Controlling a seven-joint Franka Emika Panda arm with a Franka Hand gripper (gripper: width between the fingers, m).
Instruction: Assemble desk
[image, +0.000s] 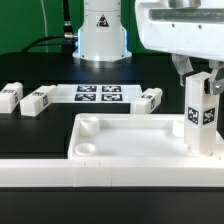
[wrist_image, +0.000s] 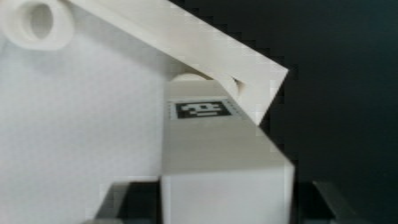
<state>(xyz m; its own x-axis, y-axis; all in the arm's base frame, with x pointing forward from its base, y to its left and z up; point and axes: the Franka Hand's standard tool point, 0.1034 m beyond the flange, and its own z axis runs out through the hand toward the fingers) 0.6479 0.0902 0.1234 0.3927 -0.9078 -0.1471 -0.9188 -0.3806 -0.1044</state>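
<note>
The white desk panel (image: 130, 138) lies flat with its raised rim up and round sockets at the corners on the exterior view's left. My gripper (image: 198, 82) is shut on a white tag-marked leg (image: 200, 118) and holds it upright over the panel's corner at the exterior view's right. In the wrist view the leg (wrist_image: 217, 150) fills the space between my fingers, its end at the panel's corner (wrist_image: 249, 72). Three more legs lie on the table: two at the left (image: 10, 97) (image: 37, 100), one behind the panel (image: 150, 99).
The marker board (image: 98, 94) lies flat behind the panel, in front of the arm's white base (image: 103, 35). The white L-shaped border rail (image: 60, 170) runs along the front of the panel.
</note>
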